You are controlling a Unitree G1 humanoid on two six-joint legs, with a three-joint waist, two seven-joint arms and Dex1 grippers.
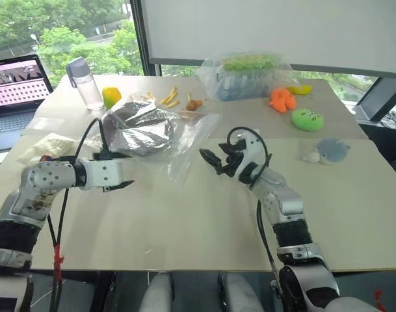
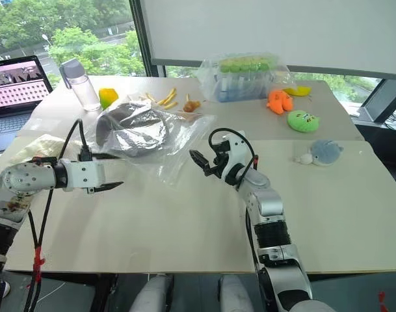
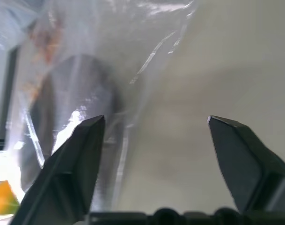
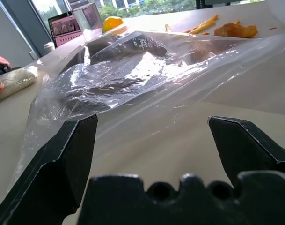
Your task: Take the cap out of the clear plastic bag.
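1. Toward the table's (image 1: 184,234) left edge, the left gripper (image 1: 123,185) gapes wide, empty, beside the clear plastic bag (image 1: 184,140).
2. Mid-table, the cap (image 1: 142,130) remains bagged.
3. Rightward, the right gripper (image 1: 212,160) gapes empty, seemingly lined up on the bag's loose edge.

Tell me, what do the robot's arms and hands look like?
Both arms are silvery-grey metal with black joints and looping black cables. The left arm carries a red cable tie. The left hand and right hand each have two black, pointed fingers.
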